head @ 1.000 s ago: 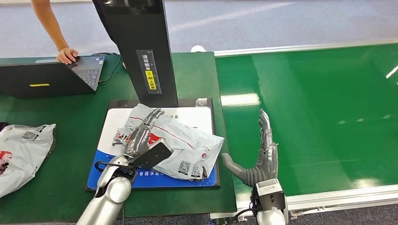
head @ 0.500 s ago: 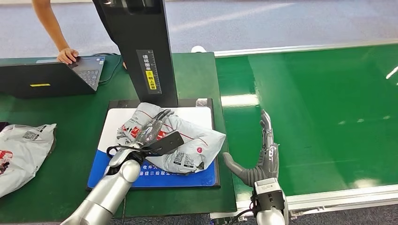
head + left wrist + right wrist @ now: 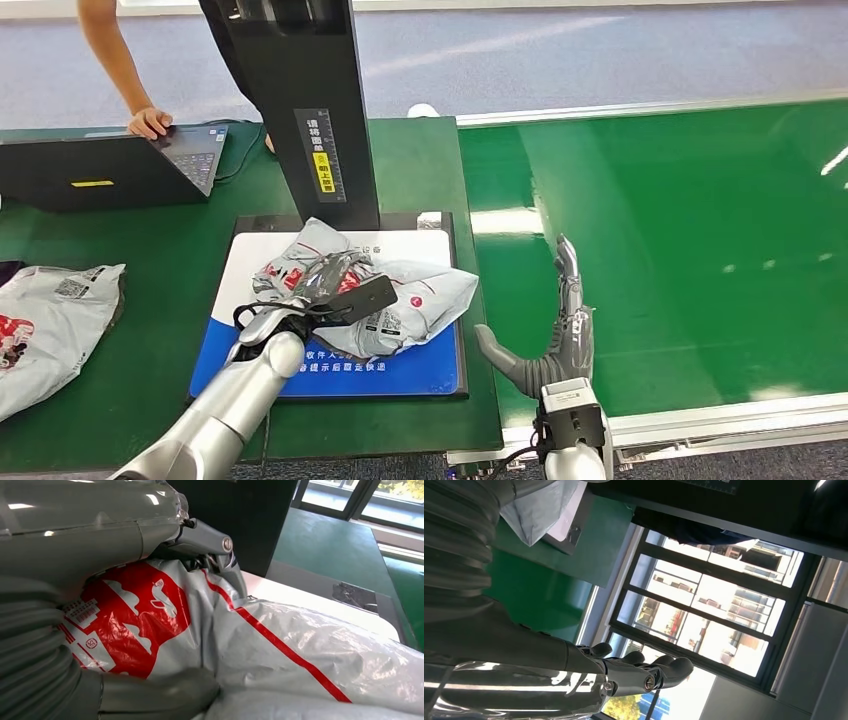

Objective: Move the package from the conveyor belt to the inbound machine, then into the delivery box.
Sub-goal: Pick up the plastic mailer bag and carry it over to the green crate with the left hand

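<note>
The package (image 3: 400,300) is laid on the inbound machine (image 3: 340,375), in front of its post (image 3: 300,100), with the left hand (image 3: 325,280) on it. The conveyor belt (image 3: 680,230) is placed to the right. A laptop (image 3: 100,175) is set at the table's (image 3: 130,400) back left, and another bag (image 3: 45,320) at its left edge.

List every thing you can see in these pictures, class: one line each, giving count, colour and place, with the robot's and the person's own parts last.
package: one, grey with red print, on the inbound machine's plate.
inbound machine: one, black column over a white and blue plate, on the green table.
second package: one, grey, at the table's left edge.
laptop: one, black, far left of the table.
conveyor belt: one, green, right of the table.
left hand: silver-grey, gripping the package on the plate.
right hand: grey, fingers spread, holding nothing, over the belt's near edge.
person's hand: one, resting on the laptop.
</note>
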